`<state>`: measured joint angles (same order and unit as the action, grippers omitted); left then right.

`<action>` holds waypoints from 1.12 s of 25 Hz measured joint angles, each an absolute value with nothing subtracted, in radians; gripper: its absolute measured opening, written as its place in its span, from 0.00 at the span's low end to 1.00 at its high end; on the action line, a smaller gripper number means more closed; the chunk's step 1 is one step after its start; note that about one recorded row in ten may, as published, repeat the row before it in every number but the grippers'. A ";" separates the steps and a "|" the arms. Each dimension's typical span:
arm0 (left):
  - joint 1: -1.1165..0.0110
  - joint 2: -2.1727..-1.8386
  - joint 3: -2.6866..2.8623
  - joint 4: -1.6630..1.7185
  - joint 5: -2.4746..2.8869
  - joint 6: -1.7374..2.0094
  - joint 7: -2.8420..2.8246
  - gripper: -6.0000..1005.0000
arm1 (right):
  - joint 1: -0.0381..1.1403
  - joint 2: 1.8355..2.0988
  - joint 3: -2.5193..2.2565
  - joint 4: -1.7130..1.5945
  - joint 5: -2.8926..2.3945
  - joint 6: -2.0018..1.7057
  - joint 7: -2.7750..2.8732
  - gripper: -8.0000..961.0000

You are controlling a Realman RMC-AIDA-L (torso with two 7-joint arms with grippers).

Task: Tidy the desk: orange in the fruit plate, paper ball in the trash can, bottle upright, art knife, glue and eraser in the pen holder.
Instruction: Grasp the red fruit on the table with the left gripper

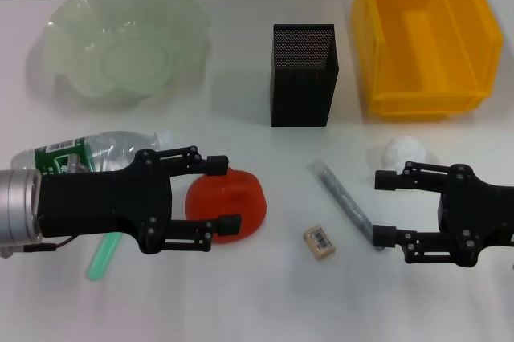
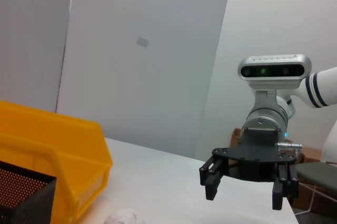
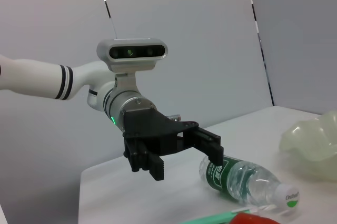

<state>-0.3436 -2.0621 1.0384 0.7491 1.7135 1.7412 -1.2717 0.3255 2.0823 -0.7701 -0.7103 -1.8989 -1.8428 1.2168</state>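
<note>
The red-orange orange (image 1: 237,197) lies on the table at front left. My left gripper (image 1: 229,194) is open, both fingers above the orange's left part; the right wrist view shows this left gripper (image 3: 184,161) hanging above the table. The bottle (image 1: 96,152) lies on its side behind that arm. The green glue (image 1: 104,255) pokes out under it. The grey art knife (image 1: 341,196), the eraser (image 1: 319,242) and the paper ball (image 1: 404,152) lie near my right gripper (image 1: 382,208), which is open and empty. The fruit plate (image 1: 124,37), pen holder (image 1: 303,75) and trash can (image 1: 426,33) stand at the back.
The left wrist view shows the right gripper (image 2: 246,184) over the table's far end, with the trash can (image 2: 52,150), the pen holder (image 2: 21,197) and the paper ball (image 2: 121,217) nearer. White table between the items.
</note>
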 joint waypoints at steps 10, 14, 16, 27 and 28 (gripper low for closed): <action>-0.344 -2.062 1.038 0.748 1.713 1.737 -1.272 0.79 | 0.327 2.084 -0.770 -0.710 -1.901 -1.843 1.216 0.79; -0.349 -2.066 1.039 0.742 1.712 1.724 -1.246 0.78 | 0.326 2.085 -0.770 -0.699 -1.901 -1.842 1.216 0.79; -0.355 -2.070 1.043 0.739 1.709 1.715 -1.227 0.78 | 0.326 2.085 -0.770 -0.687 -1.901 -1.840 1.214 0.79; -0.428 -2.075 1.051 0.589 1.696 1.570 -1.126 0.77 | 0.320 2.085 -0.767 -0.652 -1.900 -1.837 1.195 0.80; -0.428 -2.075 1.051 0.589 1.696 1.570 -1.126 0.77 | 0.320 2.085 -0.767 -0.652 -1.900 -1.837 1.195 0.80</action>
<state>-0.4283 -2.0754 1.0512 0.5890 1.6961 1.5697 -1.1262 0.3197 2.0850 -0.7668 -0.6517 -1.8995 -1.8369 1.1952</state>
